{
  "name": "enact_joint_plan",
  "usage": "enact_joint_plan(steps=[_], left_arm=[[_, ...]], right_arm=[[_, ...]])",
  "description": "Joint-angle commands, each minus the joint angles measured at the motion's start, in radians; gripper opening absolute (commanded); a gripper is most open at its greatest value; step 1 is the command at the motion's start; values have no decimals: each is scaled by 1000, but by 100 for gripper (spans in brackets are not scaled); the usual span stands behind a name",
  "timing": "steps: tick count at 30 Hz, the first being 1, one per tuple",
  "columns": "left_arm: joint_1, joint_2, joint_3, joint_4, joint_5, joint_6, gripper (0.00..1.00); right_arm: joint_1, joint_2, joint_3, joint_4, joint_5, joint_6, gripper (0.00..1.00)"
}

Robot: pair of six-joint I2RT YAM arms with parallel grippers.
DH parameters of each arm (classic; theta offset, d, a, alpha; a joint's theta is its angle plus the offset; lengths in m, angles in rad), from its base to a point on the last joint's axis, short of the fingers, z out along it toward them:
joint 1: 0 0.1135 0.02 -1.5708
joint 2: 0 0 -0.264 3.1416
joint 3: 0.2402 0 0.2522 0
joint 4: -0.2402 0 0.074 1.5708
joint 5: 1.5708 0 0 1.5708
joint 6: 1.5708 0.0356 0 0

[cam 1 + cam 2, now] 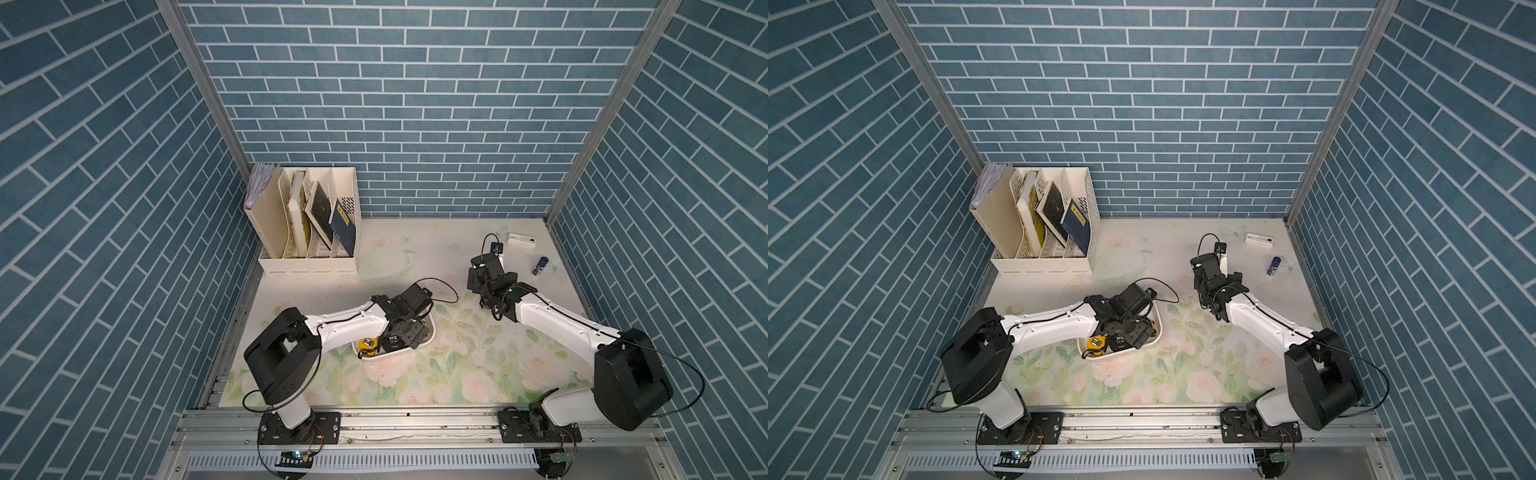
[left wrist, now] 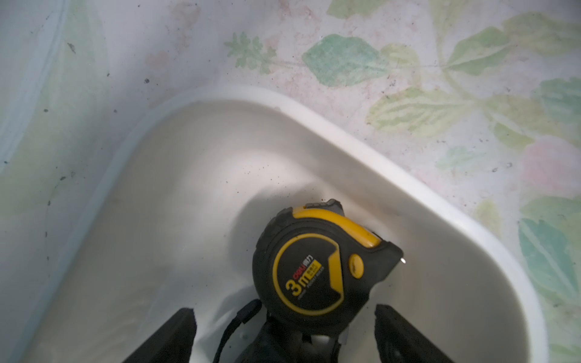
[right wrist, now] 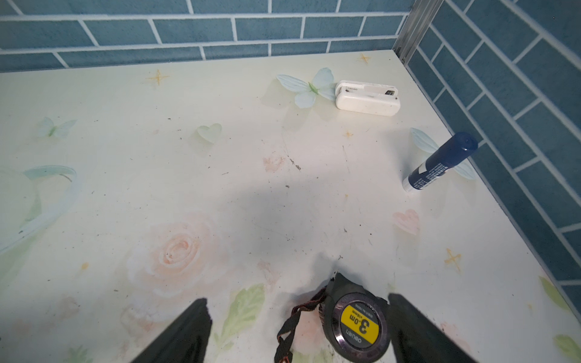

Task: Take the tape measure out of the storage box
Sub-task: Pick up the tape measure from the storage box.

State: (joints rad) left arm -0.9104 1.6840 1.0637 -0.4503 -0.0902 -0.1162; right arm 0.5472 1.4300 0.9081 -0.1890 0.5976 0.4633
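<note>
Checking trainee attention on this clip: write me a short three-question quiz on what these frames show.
1. True or false: the left claw is open, with a finger on each side of the black-and-yellow tape measure inside the storage box.
2. Multiple choice: where is the dark tape measure by the open right claw? A in the storage box; B on the table; C held in the air.
3. Short answer: what colour is the capped tube near the side wall?
Key: 1 true; 2 B; 3 blue.
</note>
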Motion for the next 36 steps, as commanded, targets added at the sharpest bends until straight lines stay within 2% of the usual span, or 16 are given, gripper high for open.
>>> enact_joint_plan(steps=[1, 16, 28, 36], left_arm=[[-5, 13, 0, 7, -16, 77, 93], [21, -25, -68, 136, 83, 253, 89], [66, 57, 22, 78, 147, 325, 87], [92, 83, 33, 58, 198, 349, 84]], right_arm=[[-4, 13, 34, 12, 9, -11, 90], [-3, 35, 40, 20, 5, -8, 90], [-9, 50, 51, 30, 20, -2, 90], [-20, 67, 67, 24, 24, 1, 90]])
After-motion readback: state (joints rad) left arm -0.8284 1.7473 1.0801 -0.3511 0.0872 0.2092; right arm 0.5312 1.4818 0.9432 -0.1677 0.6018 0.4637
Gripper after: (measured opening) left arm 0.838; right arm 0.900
